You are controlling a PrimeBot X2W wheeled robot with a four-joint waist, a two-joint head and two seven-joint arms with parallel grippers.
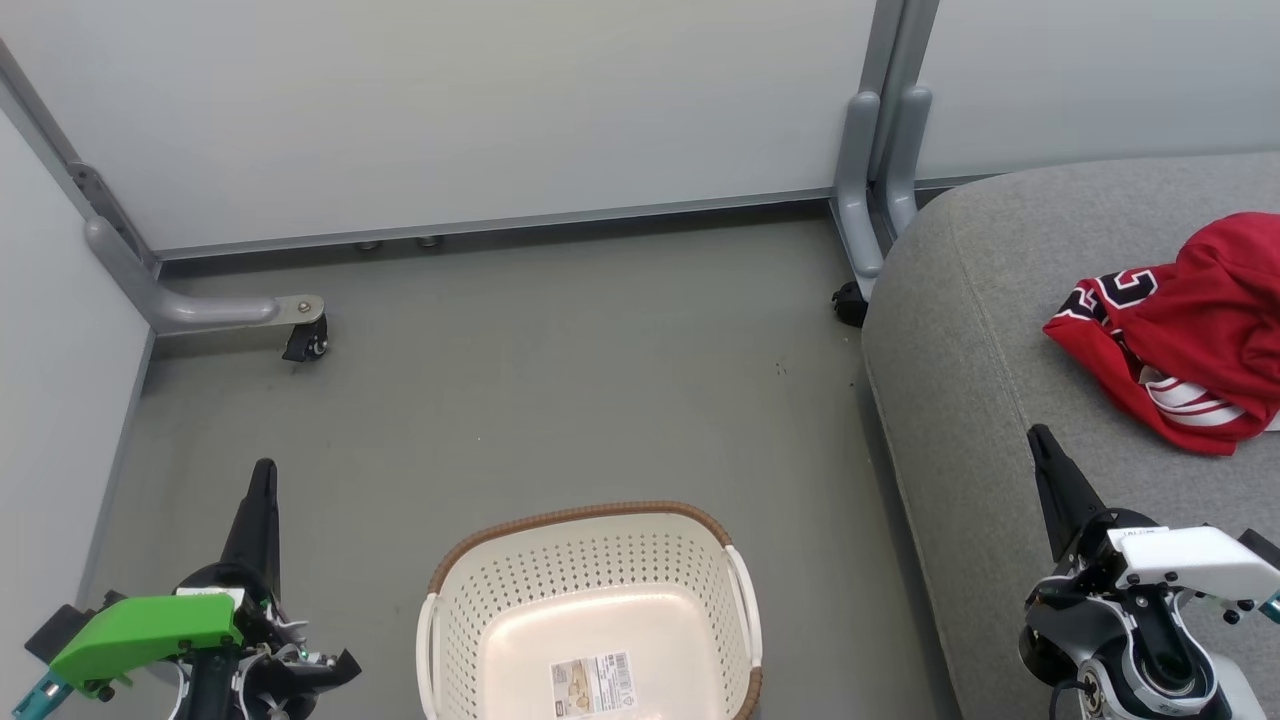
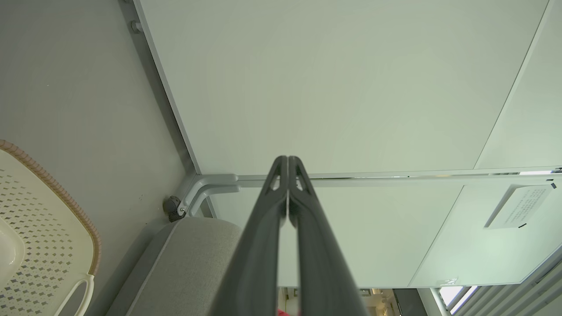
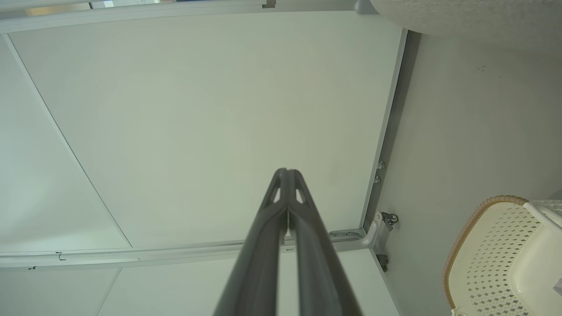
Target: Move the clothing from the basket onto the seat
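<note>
The cream perforated basket with a brown rim stands on the floor at the bottom centre, holding no cloth, just a paper label on its bottom. Red clothing with white trim lies crumpled on the grey seat at the right. My left gripper is shut and holds nothing, left of the basket above the floor. My right gripper is shut with nothing in it, over the seat's front part, below and left of the clothing. The basket edge and the seat also appear in the left wrist view, and the basket in the right wrist view.
Pale partition panels close off the back and left. Their grey feet with castors reach onto the floor at the left, and another castor sits beside the seat's corner. Grey floor lies between the basket and the panels.
</note>
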